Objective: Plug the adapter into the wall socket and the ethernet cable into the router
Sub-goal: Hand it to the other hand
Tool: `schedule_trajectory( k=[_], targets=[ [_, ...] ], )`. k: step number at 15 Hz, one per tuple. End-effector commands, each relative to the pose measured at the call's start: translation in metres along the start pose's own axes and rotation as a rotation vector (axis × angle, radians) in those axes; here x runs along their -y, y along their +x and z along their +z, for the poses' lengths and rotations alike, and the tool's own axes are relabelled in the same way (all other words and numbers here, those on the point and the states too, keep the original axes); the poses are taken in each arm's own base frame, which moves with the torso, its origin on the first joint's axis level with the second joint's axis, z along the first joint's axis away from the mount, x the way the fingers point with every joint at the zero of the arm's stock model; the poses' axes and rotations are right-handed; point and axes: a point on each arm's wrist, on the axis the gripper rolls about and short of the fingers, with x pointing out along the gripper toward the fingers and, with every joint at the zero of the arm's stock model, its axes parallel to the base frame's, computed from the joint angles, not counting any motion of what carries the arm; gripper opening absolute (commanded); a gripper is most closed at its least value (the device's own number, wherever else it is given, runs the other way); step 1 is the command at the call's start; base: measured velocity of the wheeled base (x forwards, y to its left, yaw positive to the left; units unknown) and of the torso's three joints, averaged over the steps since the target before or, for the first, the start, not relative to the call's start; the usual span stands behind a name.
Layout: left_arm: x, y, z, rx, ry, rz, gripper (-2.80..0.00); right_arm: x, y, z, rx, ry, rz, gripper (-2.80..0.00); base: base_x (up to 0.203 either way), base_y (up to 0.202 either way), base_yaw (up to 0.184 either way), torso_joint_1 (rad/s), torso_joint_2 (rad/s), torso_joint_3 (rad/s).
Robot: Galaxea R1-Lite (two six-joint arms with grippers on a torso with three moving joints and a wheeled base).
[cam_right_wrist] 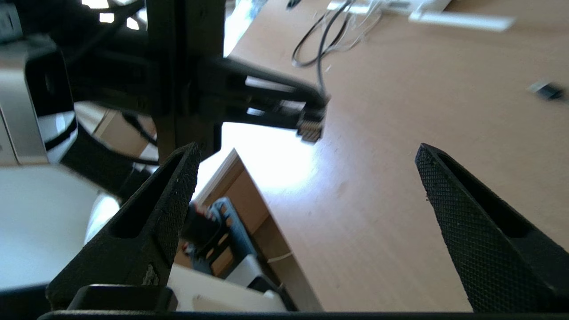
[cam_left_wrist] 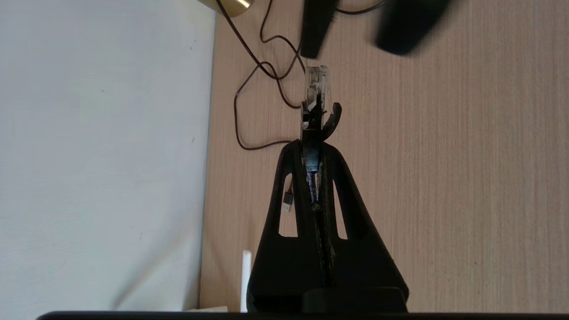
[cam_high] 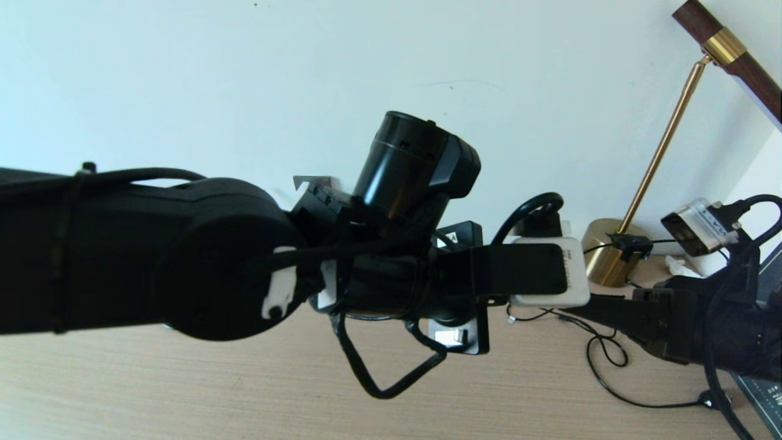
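Observation:
My left gripper (cam_left_wrist: 314, 146) is shut on the ethernet cable's plug (cam_left_wrist: 316, 84), whose clear tip sticks out past the fingertips above the wooden table. From the right wrist the same plug (cam_right_wrist: 311, 126) shows in those black fingers. My right gripper (cam_right_wrist: 306, 148) is open with nothing in it, and faces the plug from a short way off; in the head view it (cam_high: 595, 315) reaches in from the right, just below the left fingertips (cam_high: 562, 272). A white rounded block (cam_high: 580, 293), perhaps the adapter, shows right by my left gripper in the head view. The wall socket is hidden. A white router antenna (cam_left_wrist: 246, 280) stands by the wall.
A brass lamp (cam_high: 611, 256) stands at the back right against the white wall. Thin black cords (cam_high: 605, 360) loop over the table, one ending in a small USB plug (cam_left_wrist: 288, 201). The table's edge (cam_right_wrist: 266, 213) drops off near the right gripper.

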Motion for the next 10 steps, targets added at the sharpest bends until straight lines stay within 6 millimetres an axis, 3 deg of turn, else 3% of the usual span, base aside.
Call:
schedule_trajectory(
  k=[1,10],
  targets=[
    [0.0008,-0.0040,0.0000,0.000,0.005,-0.001,-2.80,-0.0034,0.0025,-0.0054,-0.022,0.002,0.024,0.00,0.000,0.000,0.000,0.000,0.00,0.000],
    [0.0055,-0.0110,-0.0058,0.006,0.001,0.018,-2.80,-0.0021,0.0053,-0.0052,-0.029,0.008,0.024,0.00,0.000,0.000,0.000,0.000,0.00,0.000]
  ],
)
